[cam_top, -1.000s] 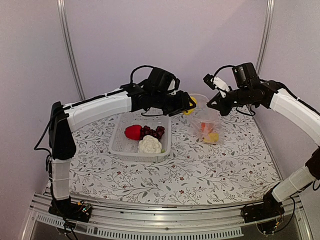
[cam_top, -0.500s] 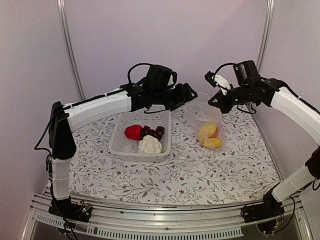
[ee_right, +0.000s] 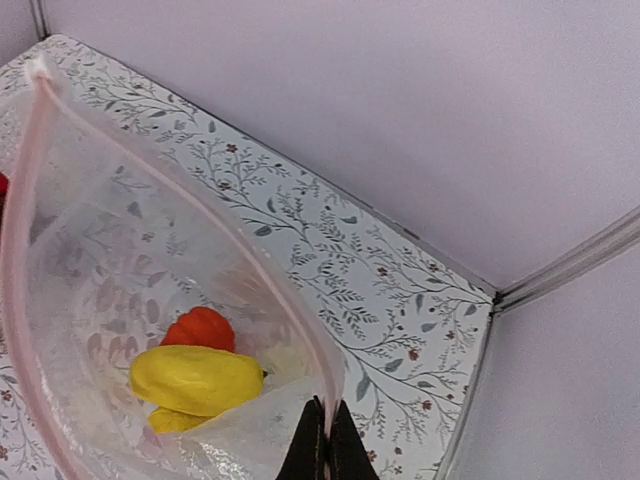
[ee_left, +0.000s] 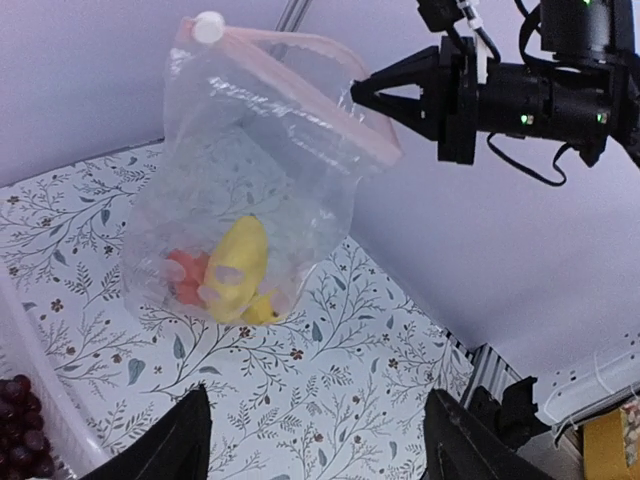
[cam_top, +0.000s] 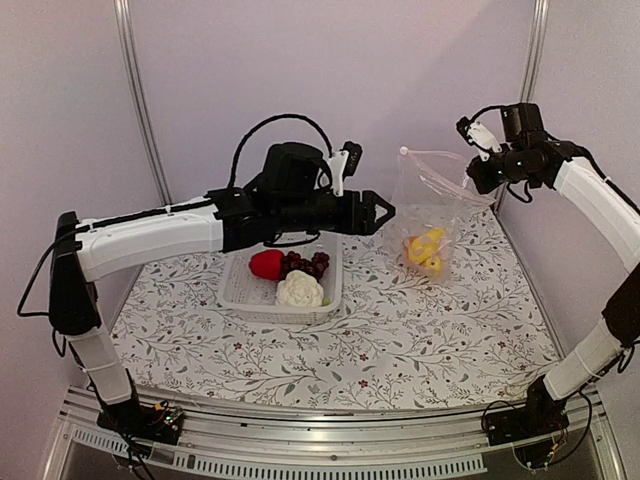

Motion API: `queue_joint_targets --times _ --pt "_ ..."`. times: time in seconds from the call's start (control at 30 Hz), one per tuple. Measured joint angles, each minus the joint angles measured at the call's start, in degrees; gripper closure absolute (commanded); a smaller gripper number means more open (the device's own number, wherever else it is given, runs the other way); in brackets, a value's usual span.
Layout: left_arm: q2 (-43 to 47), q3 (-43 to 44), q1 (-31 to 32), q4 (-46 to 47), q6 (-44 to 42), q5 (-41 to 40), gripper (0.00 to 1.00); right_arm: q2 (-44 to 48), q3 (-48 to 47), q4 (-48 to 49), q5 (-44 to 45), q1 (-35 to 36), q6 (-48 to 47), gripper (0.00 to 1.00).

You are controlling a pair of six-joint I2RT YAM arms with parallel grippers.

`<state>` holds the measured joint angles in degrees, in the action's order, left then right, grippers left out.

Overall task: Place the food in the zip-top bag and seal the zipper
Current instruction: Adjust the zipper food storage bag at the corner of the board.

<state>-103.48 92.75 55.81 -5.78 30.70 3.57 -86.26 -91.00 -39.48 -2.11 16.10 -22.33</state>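
Red fruit point(cam_top: 266, 264), grapes point(cam_top: 306, 264) and cauliflower point(cam_top: 300, 290) lie in the basket point(cam_top: 236, 292). The left pincer point(cam_top: 386, 210), released and empty just past it, should dip back down. At 3 o'clock the right pincer point(cam_top: 474, 178), clenched on the zip-top bag point(cam_top: 425, 205) by its zipper point(ee_left: 375, 128), should keep the mouth wide.

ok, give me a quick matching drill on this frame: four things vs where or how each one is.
1 grapes
2 yellow piece
3 left gripper
4 right gripper

A shut on the bag edge
B in the basket
C open, empty
D inside the bag

Pairs: 1-B, 2-D, 3-C, 4-A
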Motion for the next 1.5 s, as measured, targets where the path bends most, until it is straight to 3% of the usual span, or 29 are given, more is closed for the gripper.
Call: queue_joint_targets --times 0.13,0.3,0.43,0.53,0.7,0.83,0.93,1.03,1.13,1.23,1.27,1.37,1.5 --pt "1.7 -4.9 0.2 -0.4 -2.4 -3.5 0.28 -1.6 -2.2 1.9 8.8 -3.3 -3.5 1.0" --pt "1.7 -9.6 0.0 -2.5 -3.5 -8.2 0.28 -2.3 -3.2 2.1 9.6 -3.2 -5.2 1.0" --pt "1.4 -9.5 0.0 -2.8 -3.7 -10.5 0.28 -2.3 -1.8 0.2 4.3 -2.1 -4.4 1.0" --pt "-0.2 -7.4 0.0 -2.1 -2.7 -9.3 0.22 -2.3 1.8 -0.8 -0.6 -1.6 -3.3 1.0" --pt "-6.1 -3.1 0.0 3.0 6.5 -6.1 0.23 -2.1 7.3 -2.7 -9.4 -1.3 -0.7 1.0" --pt "-15.3 7.5 0.0 1.8 14.8 -5.9 0.27 -1.8 10.0 -2.9 -13.8 -0.3 1.0 1.0" --pt "-22.0 14.4 -0.1 0.3 20.7 -5.4 0.35 -1.8 11.1 -3.0 -15.9 0.4 1.8 1.0" --pt "-26.8 18.2 -0.2 -1.0 25.9 -4.2 0.5 -1.5 11.2 -3.3 -16.8 1.0 2.1 1.0" --pt "-31.9 21.8 -0.5 -1.8 29.9 -2.2 0.8 -0.7 11.3 -3.7 -16.8 2.0 2.3 1.0" --pt "-33.7 22.1 -0.7 -1.7 31.8 -1.3 0.97 0.5 12.5 -3.8 -15.3 3.6 2.3 1.0" --pt "-34.2 22.2 -0.7 -1.6 32.0 -1.0 1.0 1.0 13.4 -3.8 -14.4 4.1 2.2 0.99" --pt "-34.9 22.9 -0.8 -0.6 32.9 -0.5 1.0 1.6 15.8 -3.7 -11.1 5.0 2.2 0.77" --pt "-34.9 23.7 -0.7 1.3 33.0 0.0 1.0 1.6 18.4 -2.9 -3.4 5.3 2.1 0.72"
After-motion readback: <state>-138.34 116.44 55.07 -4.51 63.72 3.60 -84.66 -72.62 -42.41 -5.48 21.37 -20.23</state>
